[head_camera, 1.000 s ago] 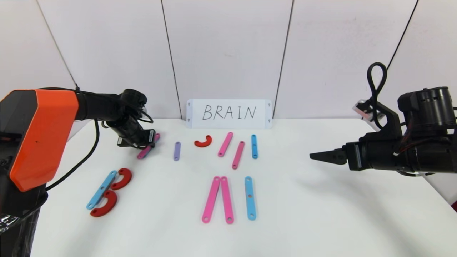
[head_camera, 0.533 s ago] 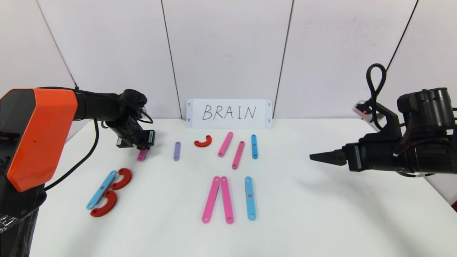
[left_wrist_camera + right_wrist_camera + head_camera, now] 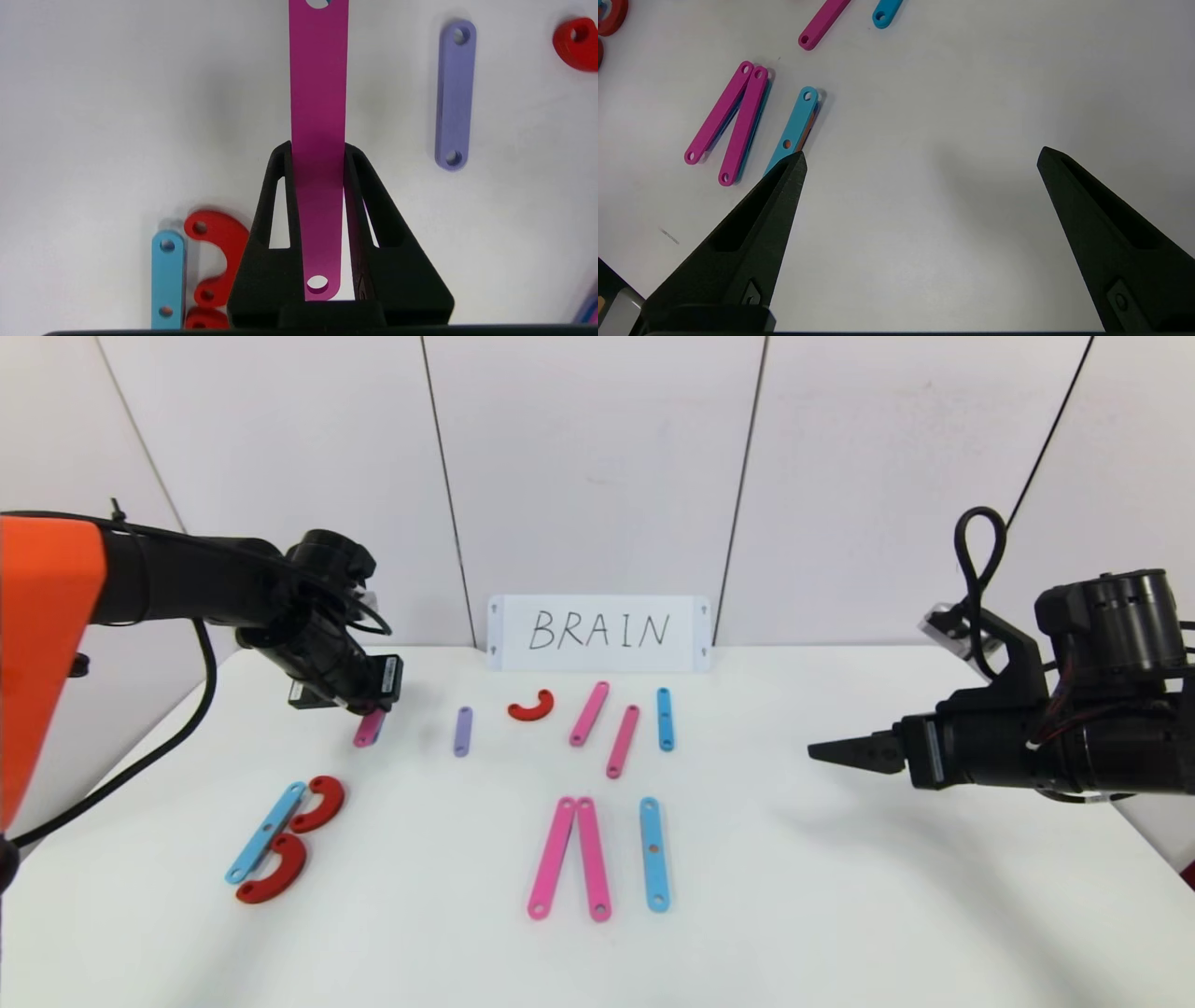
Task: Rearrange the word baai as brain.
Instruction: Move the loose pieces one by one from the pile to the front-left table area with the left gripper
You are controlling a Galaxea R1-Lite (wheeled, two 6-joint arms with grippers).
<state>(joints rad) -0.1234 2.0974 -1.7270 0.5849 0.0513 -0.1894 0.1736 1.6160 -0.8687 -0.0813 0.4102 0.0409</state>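
At ten o'clock on the tabletop (image 3: 840,915), our left fingers (image 3: 317,154) gripped the pink strip (image 3: 318,93) lengthwise, pointing twelve; right fingers (image 3: 920,158) gaped, idle.

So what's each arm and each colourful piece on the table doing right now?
Left gripper: shut on the pink strip, at the table's far left.
Pink strip: held near its middle, roughly level.
Right gripper: fingers open, empty, parked at the right.
Purple strip: lying flat, untouched.
Small red curve: lying flat beside it.
Blue strip with two red curves: flat, forming a B.
White card: upright, reads BRAIN.
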